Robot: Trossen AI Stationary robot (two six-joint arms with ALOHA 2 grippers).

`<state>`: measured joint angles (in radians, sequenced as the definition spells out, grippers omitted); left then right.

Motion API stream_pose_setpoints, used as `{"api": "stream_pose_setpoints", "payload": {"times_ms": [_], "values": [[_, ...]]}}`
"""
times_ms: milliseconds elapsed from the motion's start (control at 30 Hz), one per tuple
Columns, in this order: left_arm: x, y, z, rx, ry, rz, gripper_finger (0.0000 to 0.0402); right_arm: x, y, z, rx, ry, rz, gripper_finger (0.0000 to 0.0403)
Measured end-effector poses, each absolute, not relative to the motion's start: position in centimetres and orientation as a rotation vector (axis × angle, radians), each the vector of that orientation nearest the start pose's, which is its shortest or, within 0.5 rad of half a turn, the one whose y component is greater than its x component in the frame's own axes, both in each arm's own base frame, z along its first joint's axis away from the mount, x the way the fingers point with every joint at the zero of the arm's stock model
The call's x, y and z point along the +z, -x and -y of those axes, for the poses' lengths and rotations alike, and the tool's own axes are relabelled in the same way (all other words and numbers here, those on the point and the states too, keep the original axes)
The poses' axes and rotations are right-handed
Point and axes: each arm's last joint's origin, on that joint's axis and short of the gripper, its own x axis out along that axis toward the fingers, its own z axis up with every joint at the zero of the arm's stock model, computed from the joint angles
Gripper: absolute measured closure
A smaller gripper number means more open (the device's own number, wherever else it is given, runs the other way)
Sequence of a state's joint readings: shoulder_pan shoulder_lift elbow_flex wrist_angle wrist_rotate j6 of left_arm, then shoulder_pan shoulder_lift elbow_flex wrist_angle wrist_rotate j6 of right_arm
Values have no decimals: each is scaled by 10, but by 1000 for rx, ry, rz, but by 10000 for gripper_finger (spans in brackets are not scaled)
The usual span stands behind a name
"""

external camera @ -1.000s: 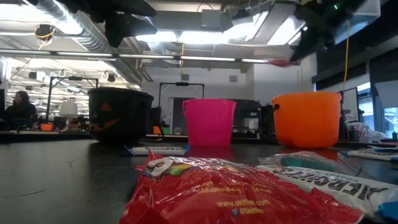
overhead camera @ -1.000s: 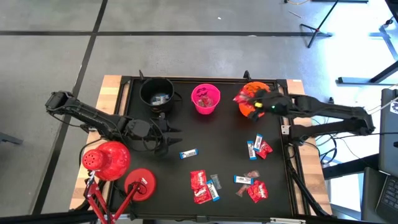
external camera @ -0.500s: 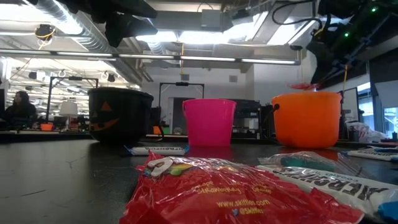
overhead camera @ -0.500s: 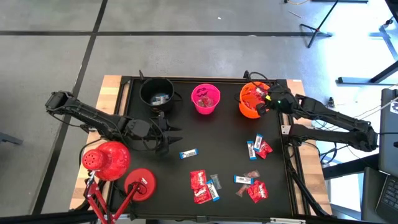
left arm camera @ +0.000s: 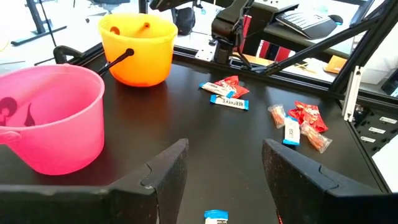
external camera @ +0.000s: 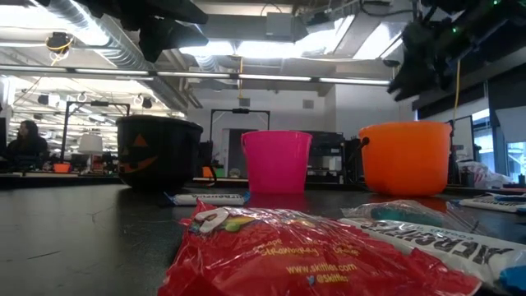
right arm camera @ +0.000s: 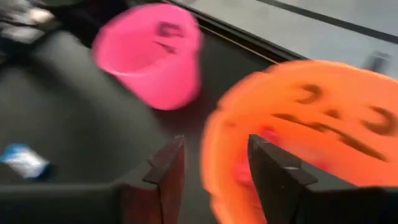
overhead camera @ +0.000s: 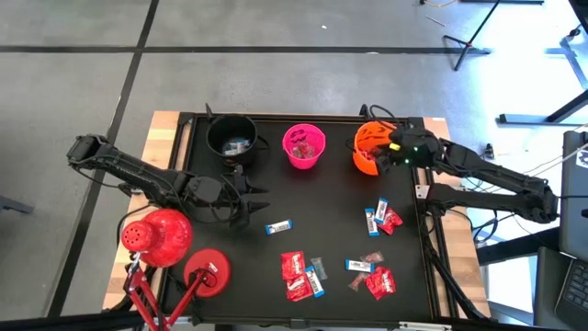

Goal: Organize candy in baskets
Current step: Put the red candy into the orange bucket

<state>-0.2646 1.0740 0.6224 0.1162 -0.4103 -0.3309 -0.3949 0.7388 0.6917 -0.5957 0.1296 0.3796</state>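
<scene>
Three baskets stand in a row at the table's far side: a black one [overhead camera: 231, 138], a pink one [overhead camera: 305, 147] and an orange one [overhead camera: 366, 138]. My right gripper [overhead camera: 390, 152] hovers open over the orange basket [right arm camera: 323, 124], nothing between its fingers; red candy [right arm camera: 268, 134] lies inside the basket. My left gripper [overhead camera: 253, 198] waits open above the table's left half, near a blue-and-white candy [overhead camera: 278, 226] lying flat on the table. More red and blue-and-white candy [overhead camera: 381, 218] lies loose at the right and near side.
Candy clusters [overhead camera: 299, 271] [overhead camera: 372, 276] lie near the front edge; a red pack [external camera: 279, 247] fills the low view's foreground. A red lamp stands at the near left corner. The black and pink baskets hold some candy.
My right gripper, which was holding a red candy above the orange basket, has shifted a little toward the table's right edge and let go. The candy has dropped into the orange basket and is gone from the low view.
</scene>
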Motion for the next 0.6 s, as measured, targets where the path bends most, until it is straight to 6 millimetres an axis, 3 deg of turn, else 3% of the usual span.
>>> {"api": "stream_pose_setpoints", "payload": {"times_ms": [200, 367, 600], "values": [[252, -225, 49, 195, 217, -289, 206, 271, -154, 36, -437, -461, -558, 231], [252, -225, 51, 183, 219, -291, 206, 260, -160, 6, -332, -494, -692, 231], [252, -223, 55, 169, 221, -291, 206, 239, -150, -33, -386, -428, -904, 230]]}}
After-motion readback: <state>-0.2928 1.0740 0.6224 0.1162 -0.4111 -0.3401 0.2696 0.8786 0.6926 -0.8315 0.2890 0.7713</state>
